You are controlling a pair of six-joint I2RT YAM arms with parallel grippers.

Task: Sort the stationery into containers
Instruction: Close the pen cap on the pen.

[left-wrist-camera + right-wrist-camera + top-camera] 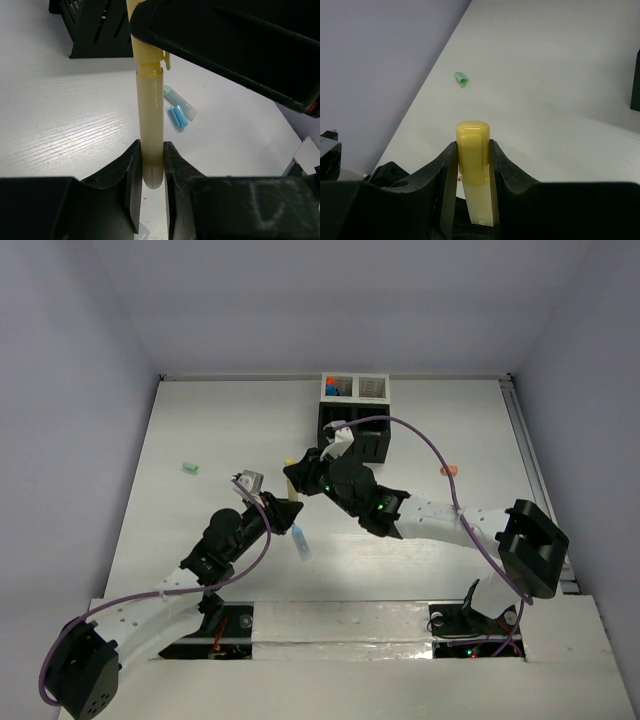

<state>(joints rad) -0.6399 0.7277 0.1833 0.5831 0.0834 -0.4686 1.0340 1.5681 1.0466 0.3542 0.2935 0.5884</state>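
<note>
A yellow highlighter (150, 115) is held between both grippers above the table. My left gripper (151, 150) is shut on the pale barrel end. My right gripper (472, 150) is shut on its yellow cap (473, 142). In the top view the two grippers meet at mid-table, left (283, 512) and right (298, 472), with the highlighter (289, 484) between them. The organizer stands at the far edge, its black part (372, 443) in front of its white part (371, 375), which holds some items. The black part shows in the left wrist view (95, 27).
A blue highlighter (300, 542) lies just below the grippers. A teal-and-blue highlighter (180, 102) and a blue cap (176, 117) lie on the table under the right arm. A green cap (189, 468) lies at far left, also in the right wrist view (461, 78). A small orange item (449, 470) lies right.
</note>
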